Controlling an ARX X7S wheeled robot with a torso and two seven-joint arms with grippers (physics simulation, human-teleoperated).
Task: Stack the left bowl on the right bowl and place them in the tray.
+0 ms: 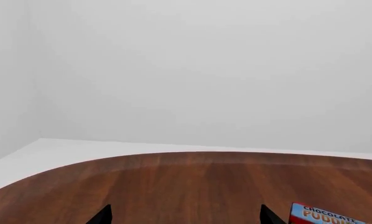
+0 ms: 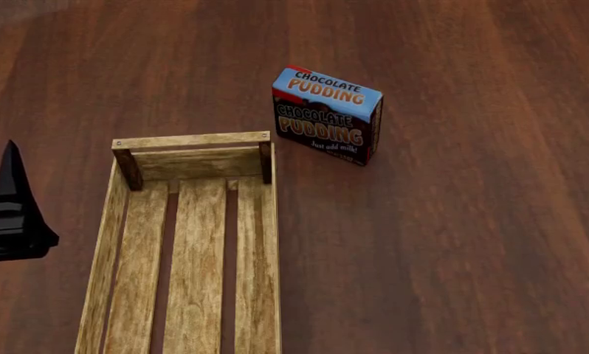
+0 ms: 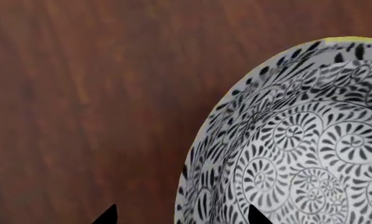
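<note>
Black and white swirls cover the inside of the bowl [image 3: 298,154] that fills much of the right wrist view. It has a thin yellow rim and sits on the brown tabletop [image 3: 80,93]. The right end effector [image 3: 180,215] hangs right over the near edge of this bowl. Its two dark tips are spread wide, one over bare wood and one over the patterned inside, so the rim lies between them. It holds nothing.

Which bowl this is, left or right, cannot be told, and no bowl shows in the head view.

The tray [image 2: 186,243] is in the head view. It is a long light-wood crate with nothing in it. Its long side runs away from the robot, toward the chocolate pudding box [image 2: 326,114], which stands just past its far right corner and does not touch it.

The left end effector [image 1: 184,215] is beside the tray's left wall. Its tips are also spread wide and hold nothing. It points out over the tabletop toward the wall.

The right arm is the one close to a bowl, so it looks best placed to grab that rim next. The tips would need to drop straight down.
</note>
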